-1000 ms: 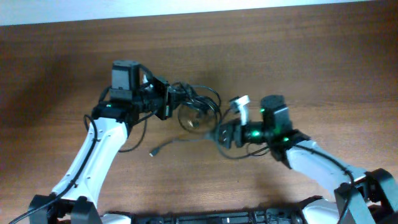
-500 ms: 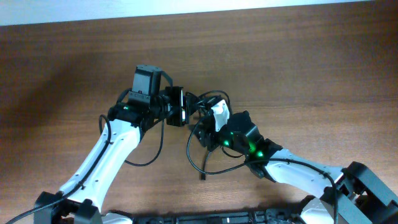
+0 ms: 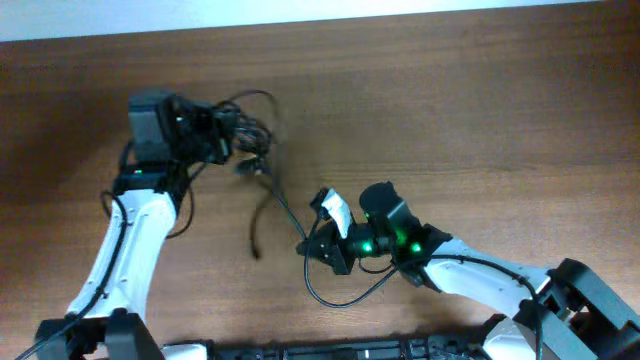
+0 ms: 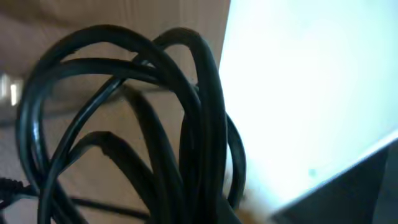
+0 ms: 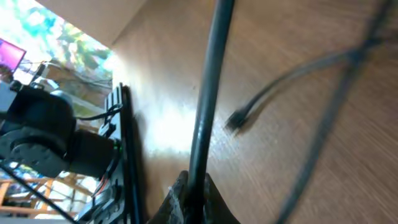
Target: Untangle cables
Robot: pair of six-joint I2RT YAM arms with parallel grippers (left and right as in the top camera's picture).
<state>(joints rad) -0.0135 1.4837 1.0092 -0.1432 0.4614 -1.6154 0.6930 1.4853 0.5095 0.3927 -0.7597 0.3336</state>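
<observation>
A tangled bundle of black cables [image 3: 252, 128] hangs at my left gripper [image 3: 228, 140], at the back left of the wooden table [image 3: 480, 120]. In the left wrist view the cable loops [image 4: 199, 124] fill the frame and run down into the shut jaws. One cable [image 3: 282, 208] stretches from the bundle to my right gripper [image 3: 318, 250], near the front centre. The right wrist view has that cable [image 5: 208, 93] pinched between the shut fingertips [image 5: 177, 200]. A loose plug end [image 3: 255, 252] lies on the table to the left of the right gripper.
The right wrist camera's own cable hangs in a loop [image 3: 340, 298] off the arm, above the table. A white tag [image 3: 335, 212] sticks up from the right wrist. The arms' bases [image 3: 350, 350] line the front edge. A pale wall [image 3: 400, 8] borders the back.
The left gripper has carried the bundle left and toward the back. The right gripper has shut on one cable and moved forward, drawing that cable out between the two.
</observation>
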